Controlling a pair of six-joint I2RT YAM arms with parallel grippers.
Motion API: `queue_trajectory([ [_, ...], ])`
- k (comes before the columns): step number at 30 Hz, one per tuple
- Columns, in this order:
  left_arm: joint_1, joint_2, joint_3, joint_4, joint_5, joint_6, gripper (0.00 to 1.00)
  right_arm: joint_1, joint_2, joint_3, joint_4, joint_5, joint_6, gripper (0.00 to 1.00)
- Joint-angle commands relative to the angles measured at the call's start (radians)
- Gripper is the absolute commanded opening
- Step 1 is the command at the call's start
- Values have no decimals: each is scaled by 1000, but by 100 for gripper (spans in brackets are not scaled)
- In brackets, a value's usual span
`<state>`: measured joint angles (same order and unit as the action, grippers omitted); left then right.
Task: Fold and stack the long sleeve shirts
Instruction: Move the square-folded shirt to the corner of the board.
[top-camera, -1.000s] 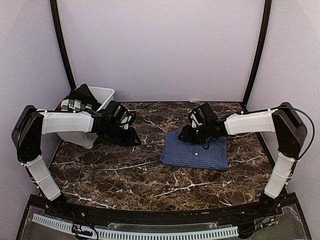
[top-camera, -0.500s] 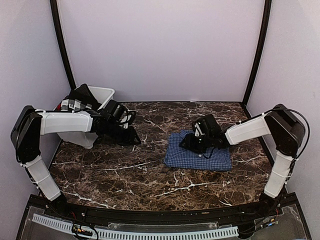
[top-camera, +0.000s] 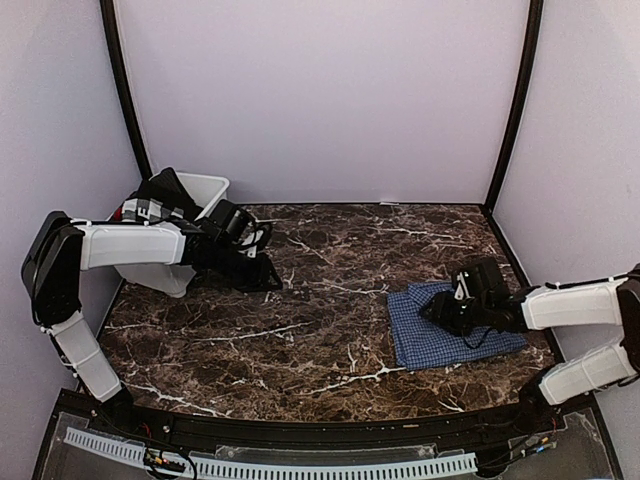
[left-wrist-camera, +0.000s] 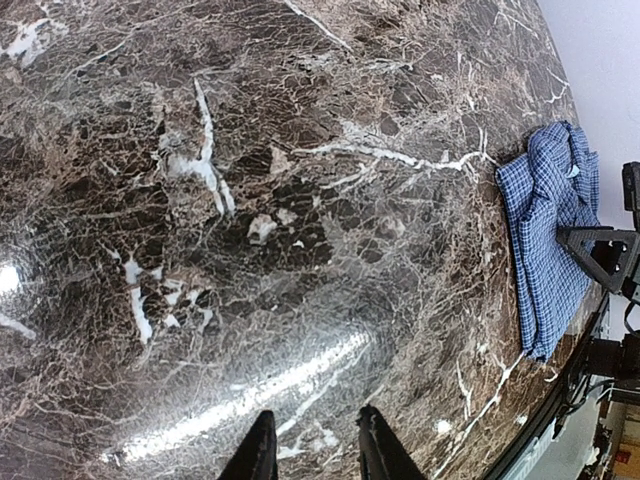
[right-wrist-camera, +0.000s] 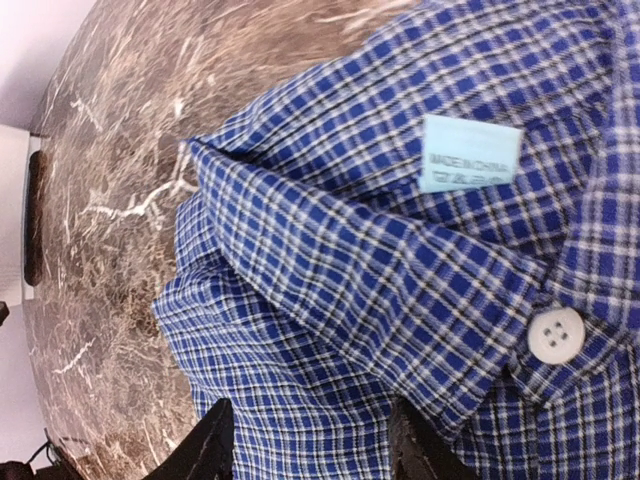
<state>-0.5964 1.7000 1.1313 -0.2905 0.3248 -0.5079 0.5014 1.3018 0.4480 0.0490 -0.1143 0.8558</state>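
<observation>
shirt (right-wrist-camera: 330, 300): soft woven cloth, matt, blue fine check, 1 smooth white plastic button (right-wrist-camera: 556, 334) | table (left-wrist-camera: 250, 200): glossy polished brown marble look, white veins | bin (top-camera: 205, 190): smooth white plastic
</observation>
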Motion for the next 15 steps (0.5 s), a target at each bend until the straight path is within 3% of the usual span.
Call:
queue_trajectory([
  [1, 6, -14, 18, -7, 21, 0, 27, -63, -133, -85, -97, 53, 42, 50],
  [5, 6, -14, 20, -5, 24, -1, 27, -132, -185, -116, -90, 40, 30, 51],
  [15, 6, -31, 20, -10, 23, -7, 27, -277, -86, -63, -53, -23, -36, 50],
])
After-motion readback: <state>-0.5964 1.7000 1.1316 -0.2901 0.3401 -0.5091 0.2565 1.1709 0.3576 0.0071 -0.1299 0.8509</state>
